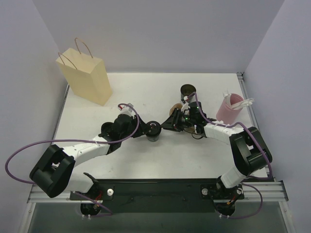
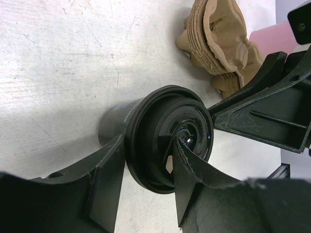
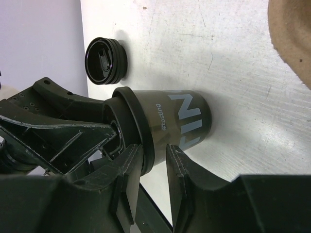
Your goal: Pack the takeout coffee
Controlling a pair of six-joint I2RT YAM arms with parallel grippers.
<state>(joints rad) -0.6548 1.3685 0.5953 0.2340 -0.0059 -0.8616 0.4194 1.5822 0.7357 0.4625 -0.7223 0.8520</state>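
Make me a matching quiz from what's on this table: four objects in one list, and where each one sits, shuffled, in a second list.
Objects:
1. paper bag
2. pink cup
3. coffee cup
4. cardboard carriers

Places:
A. in the middle, lidded
B. far left corner, upright
C. far right side
D. stacked, between the coffee cup and the pink cup

Pairs: 1-B, 2-C, 3-A, 4-D

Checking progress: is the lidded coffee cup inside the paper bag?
No, the coffee cup sits on the table, apart from the paper bag.
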